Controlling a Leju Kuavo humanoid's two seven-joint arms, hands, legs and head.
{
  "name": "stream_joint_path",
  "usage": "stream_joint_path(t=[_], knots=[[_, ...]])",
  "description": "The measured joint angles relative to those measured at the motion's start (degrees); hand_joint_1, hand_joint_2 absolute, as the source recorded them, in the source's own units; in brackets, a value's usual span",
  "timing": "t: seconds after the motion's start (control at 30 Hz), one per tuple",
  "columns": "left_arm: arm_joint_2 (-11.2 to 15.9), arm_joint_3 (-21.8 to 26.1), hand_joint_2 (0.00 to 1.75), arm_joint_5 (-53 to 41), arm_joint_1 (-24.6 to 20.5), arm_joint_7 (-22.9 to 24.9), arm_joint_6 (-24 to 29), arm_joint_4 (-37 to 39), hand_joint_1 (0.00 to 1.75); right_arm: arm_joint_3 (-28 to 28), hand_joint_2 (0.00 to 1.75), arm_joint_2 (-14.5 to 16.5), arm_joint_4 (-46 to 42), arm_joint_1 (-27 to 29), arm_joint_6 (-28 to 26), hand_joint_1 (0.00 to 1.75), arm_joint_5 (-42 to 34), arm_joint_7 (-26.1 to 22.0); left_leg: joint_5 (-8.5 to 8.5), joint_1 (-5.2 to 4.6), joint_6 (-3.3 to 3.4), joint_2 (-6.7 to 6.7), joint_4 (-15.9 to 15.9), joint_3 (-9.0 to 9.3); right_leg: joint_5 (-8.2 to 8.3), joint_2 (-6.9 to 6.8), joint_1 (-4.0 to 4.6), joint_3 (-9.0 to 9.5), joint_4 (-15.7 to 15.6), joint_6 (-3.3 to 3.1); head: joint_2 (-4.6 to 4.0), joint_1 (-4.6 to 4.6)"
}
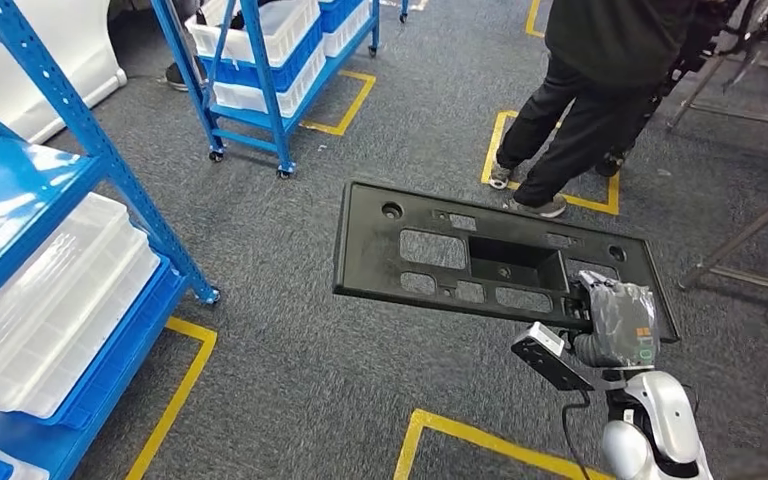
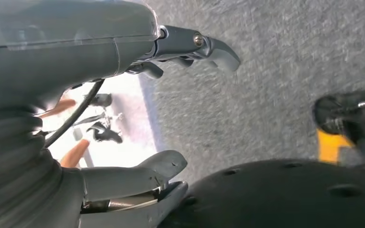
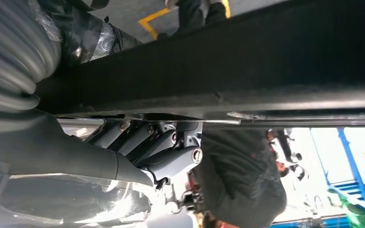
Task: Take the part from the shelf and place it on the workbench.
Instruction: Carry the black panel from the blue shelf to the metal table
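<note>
Your right hand (image 1: 615, 325) grips the black part (image 1: 480, 255) by its lower-right edge, mid-frame over the carpet. Held at one edge, it could sag or slip (a long overhang). The person (image 1: 600, 90) at upper right stands close. Left hand (image 2: 123, 109) hangs slack, holding nothing.

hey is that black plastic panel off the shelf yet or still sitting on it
Off the shelf. The black panel hangs flat above the grey carpet, gripped at its near edge by the right hand, apart from the blue shelf.
</note>
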Motion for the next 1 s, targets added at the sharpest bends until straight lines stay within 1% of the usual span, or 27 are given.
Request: stream_joint_path(t=[0.07, 0.1, 0.13, 0.2, 0.23, 0.27, 0.3, 0.33, 0.37, 0.4, 0.43, 0.47, 0.5, 0.53, 0.57, 0.6, 0.63, 0.67, 0.73, 0.77, 0.8, 0.83, 0.87, 0.9, 0.93, 0.97, 1.0], knots=[[-0.02, 0.01, 1.75, 0.0, -0.13, -0.03, 0.0, 0.0, 0.0, -0.02, 1.75, -0.05, -0.01, 0.11, 0.01, 1.69, 0.0, -0.01, 0.19, -0.13, 0.55, 0.92, -0.46, 0.18, 0.34, 1.1, -0.22, -0.45, -0.15, 0.78, 0.0, -0.02], [-0.03, 0.01, 1.75, 0.0, -0.18, -0.03, 0.01, 0.0, 0.0, -0.04, 1.75, -0.09, -0.01, 0.2, 0.01, 1.69, 0.0, -0.02, 0.42, -0.14, 0.97, 1.61, -0.85, 0.38, 0.23, 0.47, -0.23, -0.59, 0.02, 1.06, 0.0, 0.02], [-0.04, 0.01, 1.75, 0.0, -0.2, -0.03, 0.02, 0.0, 0.0, -0.08, 1.75, -0.14, -0.02, 0.19, 0.01, 1.69, 0.0, -0.03, 0.66, -0.1, 1.37, 2.35, -1.3, 0.59, -0.42, -0.96, -0.17, -1.08, 1.02, 1.32, 0.0, 0.05], [-0.05, 0.02, 1.75, 0.0, -0.15, -0.03, 0.03, 0.0, 0.0, -0.12, 1.75, -0.24, -0.01, 0.06, 0.01, 1.69, -0.01, -0.04, 0.91, -0.17, 1.91, 3.85, -1.85, 0.86, -3.36, -4.65, -0.1, -3.62, 6.29, 1.75, 0.0, 0.15], [-0.05, 0.03, 1.75, 0.0, -0.1, -0.03, 0.02, 0.0, 0.0, -0.12, 1.75, -0.27, -0.01, -0.01, 0.01, 1.69, -0.02, -0.04, 0.88, -0.27, 2.01, 4.58, -1.9, 0.88, -5.05, -5.58, -0.2, -5.44, 9.92, 1.97, 0.0, 0.16], [-0.05, 0.04, 1.75, 0.0, -0.04, -0.03, 0.02, 0.0, 0.0, -0.11, 1.75, -0.27, 0.0, 0.01, 0.01, 1.69, -0.03, -0.04, 0.81, -0.35, 2.05, 5.34, -1.89, 0.88, -6.12, -5.93, -0.34, -7.01, 12.96, 2.14, 0.0, 0.17], [-0.05, 0.04, 1.75, 0.0, 0.0, -0.02, 0.03, 0.0, 0.0, -0.11, 1.75, -0.27, 0.01, 0.05, 0.02, 1.69, -0.04, -0.04, 0.71, -0.4, 2.07, 6.11, -1.89, 0.9, -6.16, -6.07, -0.45, -7.77, 14.37, 2.25, 0.0, 0.17], [-0.05, 0.05, 1.75, -0.01, 0.01, -0.02, 0.04, 0.0, 0.0, -0.12, 1.75, -0.27, 0.0, 0.08, 0.02, 1.69, -0.08, -0.05, 0.6, -0.42, 2.04, 6.86, -1.88, 0.96, -5.23, -6.21, -0.51, -7.5, 13.78, 2.28, 0.0, 0.17], [-0.05, 0.05, 1.75, -0.04, -0.02, -0.01, 0.05, 0.0, 0.0, -0.13, 1.75, -0.27, -0.04, 0.08, 0.03, 1.69, -0.14, -0.05, 0.47, -0.43, 1.97, 7.57, -1.88, 1.08, -3.46, -6.57, -0.51, -6.09, 11.09, 2.22, 0.0, 0.17], [-0.05, 0.05, 1.75, -0.08, -0.06, -0.01, 0.06, 0.0, 0.0, -0.16, 1.75, -0.27, -0.13, 0.07, 0.03, 1.69, -0.22, -0.06, 0.31, -0.44, 1.87, 8.22, -1.89, 1.26, -1.51, -7.43, -0.42, -3.93, 7.09, 2.05, 0.0, 0.17], [-0.05, 0.05, 1.75, -0.13, -0.1, -0.01, 0.07, 0.0, 0.0, -0.21, 1.75, -0.27, -0.27, 0.04, 0.03, 1.69, -0.32, -0.07, 0.11, -0.56, 1.67, 8.75, -1.87, 1.43, -0.25, -8.65, -0.06, -1.93, 3.39, 1.79, 0.0, 0.17], [-0.05, 0.05, 1.75, -0.16, -0.13, -0.02, 0.07, 0.0, 0.0, -0.28, 1.75, -0.27, -0.46, 0.02, 0.03, 1.69, -0.43, -0.09, -0.08, -0.67, 1.44, 9.27, -1.87, 1.59, 0.49, -9.55, 0.29, -0.48, 0.62, 1.44, 0.0, 0.15], [-0.05, 0.05, 1.75, -0.21, -0.15, -0.04, 0.07, 0.0, 0.0, -0.41, 1.75, -0.31, -0.67, 0.02, 0.04, 1.69, -0.57, -0.1, -0.26, -0.76, 1.18, 9.78, -1.88, 1.74, 0.6, -10.04, 0.64, 0.2, -0.78, 1.11, 0.0, 0.14], [-0.09, 0.05, 1.75, -0.27, -0.18, -0.09, 0.07, 0.0, 0.0, -0.57, 1.75, -0.39, -0.87, 0.05, 0.09, 1.69, -0.73, -0.11, -0.39, -0.84, 0.9, 10.29, -1.97, 1.9, 0.4, -9.85, 0.95, 0.24, -1.07, 0.8, 0.0, 0.13], [-0.14, 0.05, 1.75, -0.41, -0.26, -0.16, 0.07, -0.01, 0.0, -0.78, 1.75, -0.53, -1.1, 0.1, 0.16, 1.69, -0.93, -0.11, -0.51, -0.86, 0.62, 10.87, -2.1, 2.15, 0.48, -9.07, 0.96, 0.24, -1.27, 0.49, 0.0, 0.11], [-0.17, 0.05, 1.75, -0.56, -0.33, -0.27, 0.1, -0.01, 0.0, -0.99, 1.75, -0.69, -1.35, 0.19, 0.26, 1.69, -1.14, -0.11, -0.81, -0.78, 0.36, 10.89, -1.97, 2.35, 0.59, -8.45, 0.82, 0.46, -1.59, 0.18, 0.0, 0.11], [-0.21, 0.05, 1.75, -0.73, -0.37, -0.45, 0.15, -0.01, 0.0, -1.17, 1.75, -0.81, -1.62, 0.22, 0.38, 1.69, -1.36, -0.11, -1.49, -0.72, 0.16, 10.04, -1.18, 2.22, 0.73, -7.83, 0.61, 0.75, -1.98, -0.17, 0.0, 0.1], [-0.21, 0.05, 1.75, -0.9, -0.35, -0.62, 0.24, -0.01, 0.0, -1.32, 1.75, -0.92, -1.86, 0.16, 0.5, 1.69, -1.61, -0.12, -2.73, -0.66, 0.01, 8.64, 0.77, 1.5, 0.88, -7.23, 0.39, 1.05, -2.35, -0.53, 0.0, 0.08], [-0.2, 0.05, 1.75, -1.15, -0.17, -0.88, 0.38, 0.0, 0.0, -1.46, 1.75, -0.99, -2.19, 0.0, 0.86, 1.69, -2.03, -0.13, -6.26, -0.51, -0.1, 5.56, 7.95, -1.93, 0.9, -5.98, 0.18, 1.34, -2.54, -1.02, 0.0, 0.04], [-0.2, 0.04, 1.75, -1.24, -0.08, -0.9, 0.42, 0.0, 0.0, -1.49, 1.75, -1.02, -2.28, -0.02, 1.03, 1.69, -2.15, -0.14, -7.56, -0.5, -0.15, 4.94, 11.6, -3.89, 0.84, -5.26, 0.22, 1.35, -2.45, -1.14, 0.0, 0.02], [-0.2, 0.04, 1.75, -1.29, -0.04, -0.91, 0.42, 0.0, 0.0, -1.49, 1.75, -1.02, -2.36, 0.04, 1.19, 1.69, -2.19, -0.16, -7.84, -0.48, -0.19, 4.71, 13.85, -5.28, 0.76, -4.47, 0.23, 1.36, -2.31, -1.19, 0.0, 0.03], [-0.2, 0.04, 1.75, -1.31, -0.01, -0.9, 0.42, 0.0, 0.0, -1.5, 1.75, -1.02, -2.43, 0.1, 1.27, 1.69, -2.19, -0.2, -6.88, -0.47, -0.21, 4.62, 13.91, -5.7, 0.64, -3.63, 0.22, 1.37, -2.11, -1.14, 0.0, 0.03], [-0.2, 0.04, 1.75, -1.32, 0.0, -0.9, 0.42, 0.0, 0.0, -1.52, 1.75, -1.04, -2.54, 0.14, 1.28, 1.69, -2.19, -0.24, -4.82, -0.42, -0.2, 4.41, 11.67, -5.06, 0.45, -2.75, 0.15, 1.39, -1.81, -1.01, 0.0, 0.02], [-0.2, 0.05, 1.75, -1.31, 0.02, -0.9, 0.42, 0.0, 0.0, -1.58, 1.75, -1.05, -2.69, 0.16, 1.29, 1.69, -2.2, -0.27, -2.42, -0.29, -0.18, 3.66, 7.96, -3.73, 0.18, -1.94, 0.06, 1.36, -1.4, -0.79, 0.0, 0.03], [-0.2, 0.05, 1.75, -1.31, 0.08, -0.9, 0.42, 0.0, 0.0, -1.66, 1.75, -1.09, -2.87, 0.11, 1.28, 1.69, -2.21, -0.29, -0.75, -0.15, -0.19, 2.32, 4.43, -2.36, -0.11, -1.18, 0.06, 1.2, -0.9, -0.49, 0.0, 0.03], [-0.21, 0.05, 1.75, -1.31, 0.1, -0.94, 0.42, 0.0, 0.0, -1.75, 1.75, -1.17, -3.05, 0.07, 1.28, 1.69, -2.24, -0.29, 0.24, 0.01, -0.09, 1.11, 1.81, -1.28, -0.34, -0.48, 0.04, 0.92, -0.43, -0.18, 0.0, 0.05], [-0.21, 0.05, 1.75, -1.3, 0.1, -0.97, 0.43, 0.0, 0.0, -1.84, 1.75, -1.25, -3.24, 0.08, 1.29, 1.69, -2.27, -0.3, 0.42, 0.04, 0.03, 0.22, 0.53, -0.76, -0.45, 0.12, -0.02, 0.61, -0.1, 0.14, 0.0, 0.07]])
